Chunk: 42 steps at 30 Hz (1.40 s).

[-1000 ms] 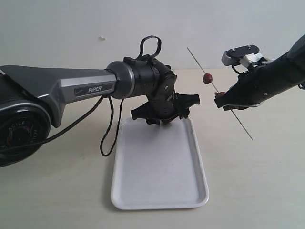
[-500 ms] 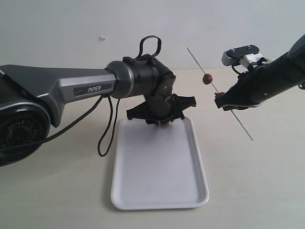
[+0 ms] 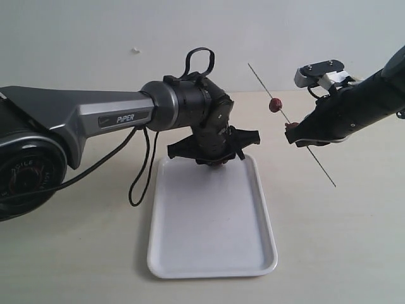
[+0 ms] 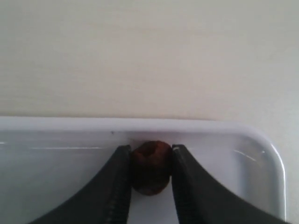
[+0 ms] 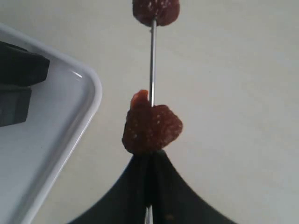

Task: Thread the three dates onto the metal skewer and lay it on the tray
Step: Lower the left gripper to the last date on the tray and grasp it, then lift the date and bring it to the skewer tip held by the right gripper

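My left gripper (image 4: 150,156) is shut on one dark reddish-brown date (image 4: 149,167), held just above the far end of the white tray (image 3: 209,240). In the exterior view that gripper (image 3: 216,158) hangs over the tray's far rim. My right gripper (image 3: 292,134) is shut on the thin metal skewer (image 3: 319,166), which slants up to the left, off to the right of the tray. Two dates sit on the skewer (image 5: 152,60): one (image 5: 150,128) against the fingertips, another (image 5: 155,10) farther up the rod, the upper date (image 3: 275,104) clear in the exterior view.
The tray's rim (image 5: 88,107) lies close to the skewer in the right wrist view. A black cable (image 3: 144,171) loops down from the left arm beside the tray. The pale tabletop (image 3: 342,240) spreads around.
The left gripper has shifted a little left over the tray's far end, the date still in it. The right arm and skewer have not moved.
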### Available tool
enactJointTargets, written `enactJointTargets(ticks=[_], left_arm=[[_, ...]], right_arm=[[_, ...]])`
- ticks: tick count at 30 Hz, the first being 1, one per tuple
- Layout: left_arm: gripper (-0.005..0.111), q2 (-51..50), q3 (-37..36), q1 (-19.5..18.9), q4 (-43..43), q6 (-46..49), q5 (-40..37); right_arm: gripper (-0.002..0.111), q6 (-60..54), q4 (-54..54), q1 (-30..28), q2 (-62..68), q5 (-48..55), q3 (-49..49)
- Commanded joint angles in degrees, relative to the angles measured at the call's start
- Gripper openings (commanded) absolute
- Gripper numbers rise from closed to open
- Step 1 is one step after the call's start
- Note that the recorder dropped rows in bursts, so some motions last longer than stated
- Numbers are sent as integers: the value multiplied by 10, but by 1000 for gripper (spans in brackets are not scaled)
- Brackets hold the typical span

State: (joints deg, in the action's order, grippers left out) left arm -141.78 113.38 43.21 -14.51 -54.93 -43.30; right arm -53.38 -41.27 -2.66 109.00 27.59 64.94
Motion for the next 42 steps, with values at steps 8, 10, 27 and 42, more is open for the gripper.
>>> enactJointTargets(ticks=[8,10,27,42], left_arm=[[27,23,-1,-30,63,140,-31],[27,35,-1,-50,130,212,-41],[27,62,-1,-159,440,398,52],[27,62,-1,-159,456,397,108]], right_arm=[[0,-1,-5,-1,-7,2,0],[0,-6,-1,-1,-7,28,0],[0,-56,0,-1,-1,196,0],[0,-67,-14,-1,43,218,0]])
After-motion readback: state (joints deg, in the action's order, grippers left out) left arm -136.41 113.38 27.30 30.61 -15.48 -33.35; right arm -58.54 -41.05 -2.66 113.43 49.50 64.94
